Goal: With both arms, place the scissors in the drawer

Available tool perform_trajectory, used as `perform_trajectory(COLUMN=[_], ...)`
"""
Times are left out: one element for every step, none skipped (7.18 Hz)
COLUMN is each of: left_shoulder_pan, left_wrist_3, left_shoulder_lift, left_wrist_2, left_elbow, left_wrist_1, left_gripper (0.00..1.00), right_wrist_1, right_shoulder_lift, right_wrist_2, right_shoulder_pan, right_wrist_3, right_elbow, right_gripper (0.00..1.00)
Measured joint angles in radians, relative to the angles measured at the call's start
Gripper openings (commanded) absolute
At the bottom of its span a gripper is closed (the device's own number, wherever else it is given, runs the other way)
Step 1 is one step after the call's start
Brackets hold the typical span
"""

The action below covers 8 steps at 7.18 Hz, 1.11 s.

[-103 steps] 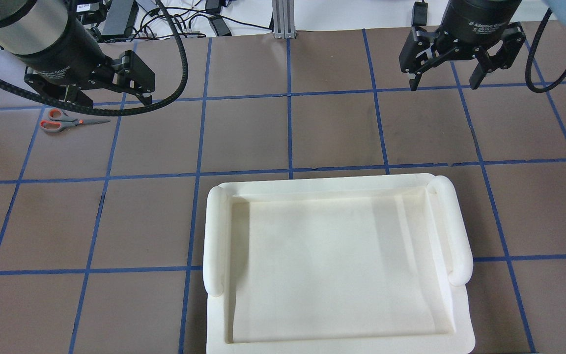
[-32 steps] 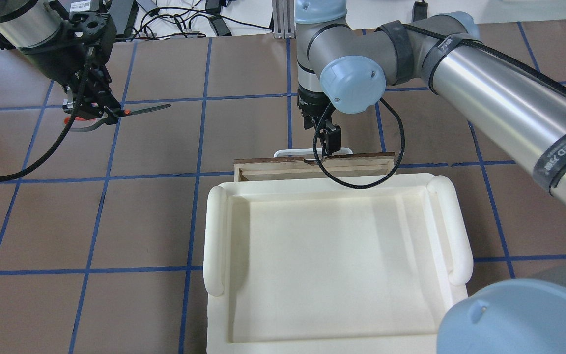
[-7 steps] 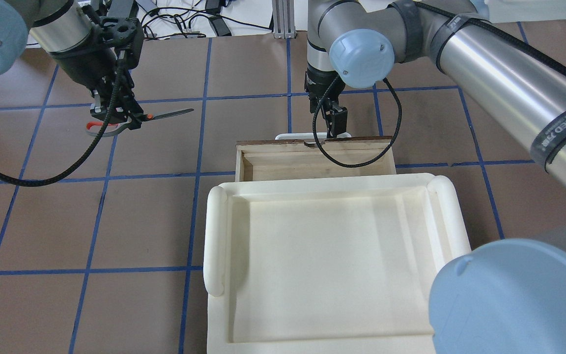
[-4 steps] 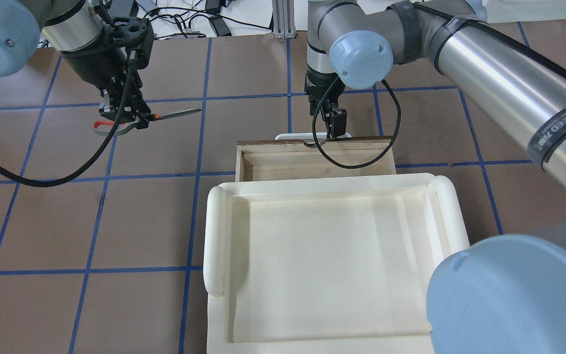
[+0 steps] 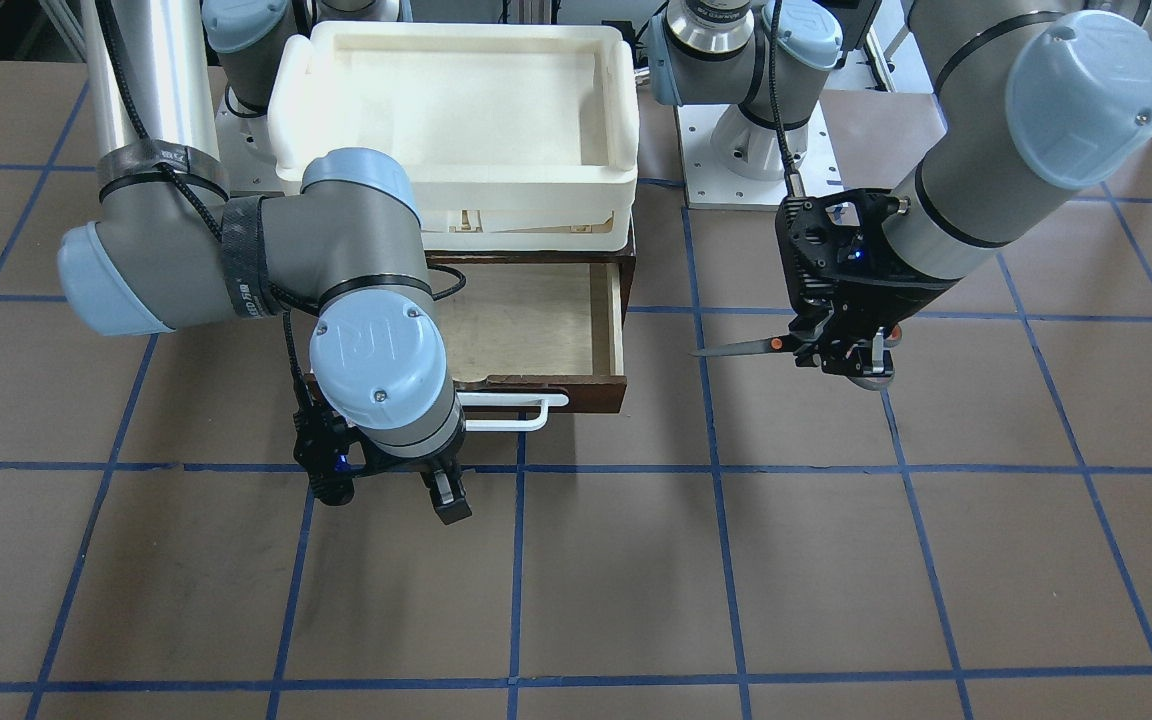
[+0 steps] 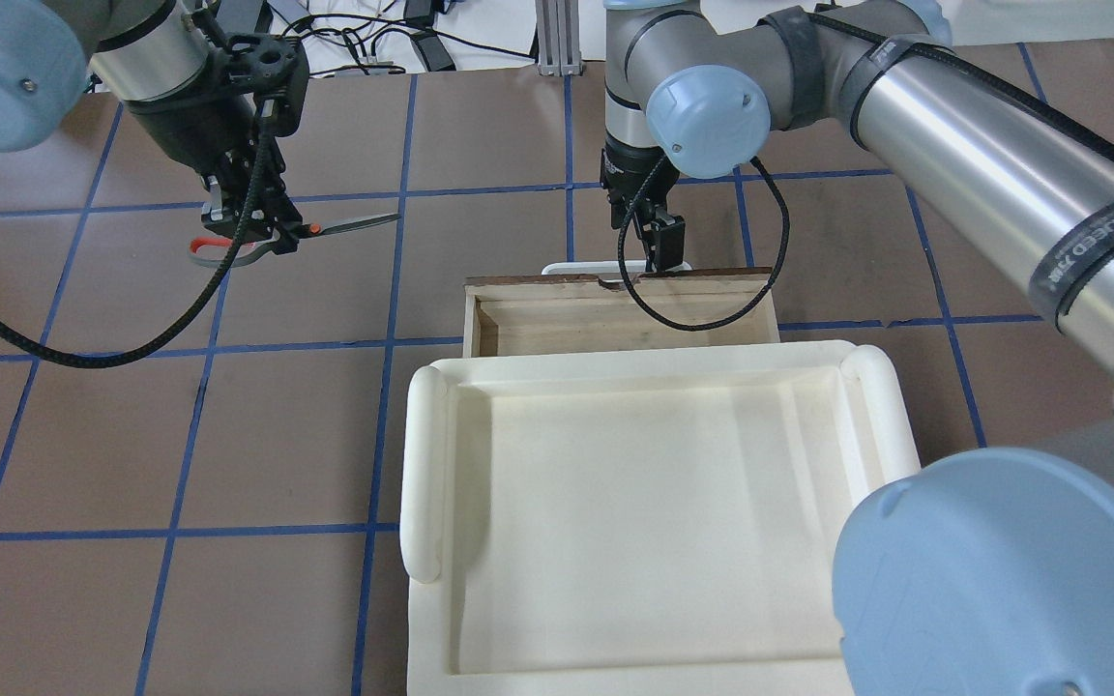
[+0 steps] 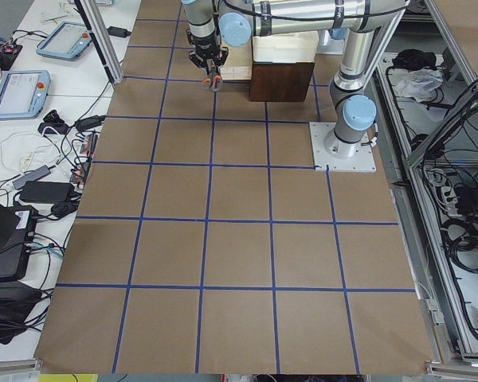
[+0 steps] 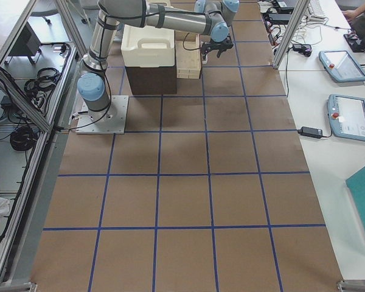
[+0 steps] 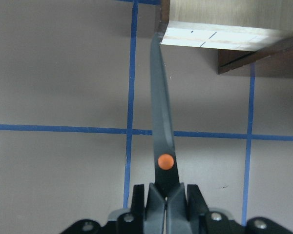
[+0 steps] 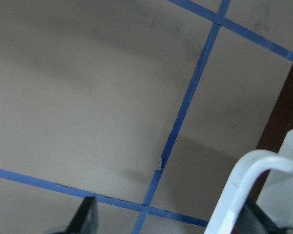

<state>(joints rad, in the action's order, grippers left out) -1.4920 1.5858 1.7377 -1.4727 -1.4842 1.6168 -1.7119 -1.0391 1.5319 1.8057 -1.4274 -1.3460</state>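
Left gripper (image 9: 166, 197) is clamping the scissors (image 9: 162, 126), airborne near the open drawer (image 5: 615, 330).
Wrist view is showing blades aiming at it, nearer than before; right gripper (image 5: 391, 493) is hanging spread.

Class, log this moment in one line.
left gripper: shut on scissors, aloft | right gripper: open beside white handle | drawer: open

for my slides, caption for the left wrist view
Left gripper holds the scissors, blades pointing toward the pulled-out drawer

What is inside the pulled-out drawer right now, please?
Only bare plywood floor shows in the drawer. The right arm covers one end, and the cream tray overhangs the back.
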Motion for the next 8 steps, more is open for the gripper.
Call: perform_trajectory(left_shoulder_pan=[0.000, 0.000, -0.001, -0.002, -0.004, -0.007, -0.008, -0.009], left_wrist_3=[0.000, -0.001, -0.001, -0.001, -0.002, -0.012, -0.031, -0.042], left_shoulder_lift=[0.000, -0.001, 0.000, 0.000, -0.001, -0.001, -0.001, -0.001], left_wrist_2=[0.000, 0.000, -0.001, -0.001, 0.000, 0.000, 0.001, 0.003], left_elbow=[0.000, -0.001, -0.001, -0.002, -0.002, -0.001, 0.000, 0.000], left_wrist_1=[0.000, 0.000, 0.000, 0.000, 0.000, 0.000, 0.000, 0.000], left_gripper=[0.00, 0.00, 0.00, 0.00, 0.00, 0.00, 0.00, 0.00], right_wrist_1=[-0.015, -0.034, -0.052, -0.066, -0.078, -0.085, -0.087, -0.088], right_shoulder_lift=[0.002, 0.005, 0.010, 0.015, 0.018, 0.021, 0.026, 0.032], right_wrist_2=[0.003, 0.004, 0.005, 0.005, 0.005, 0.005, 0.005, 0.005], right_shoulder_pan=[-0.001, -0.002, -0.003, -0.004, -0.005, -0.008, -0.010, -0.010], right_wrist_3=[0.020, 0.033, 0.043, 0.051, 0.059, 0.068, 0.074, 0.079], right_elbow=[0.000, 0.001, 0.001, 0.001, 0.002, 0.007, 0.017, 0.027], right_gripper=[1.00, 1.00, 1.00, 1.00, 1.00, 1.00, 1.00, 1.00])
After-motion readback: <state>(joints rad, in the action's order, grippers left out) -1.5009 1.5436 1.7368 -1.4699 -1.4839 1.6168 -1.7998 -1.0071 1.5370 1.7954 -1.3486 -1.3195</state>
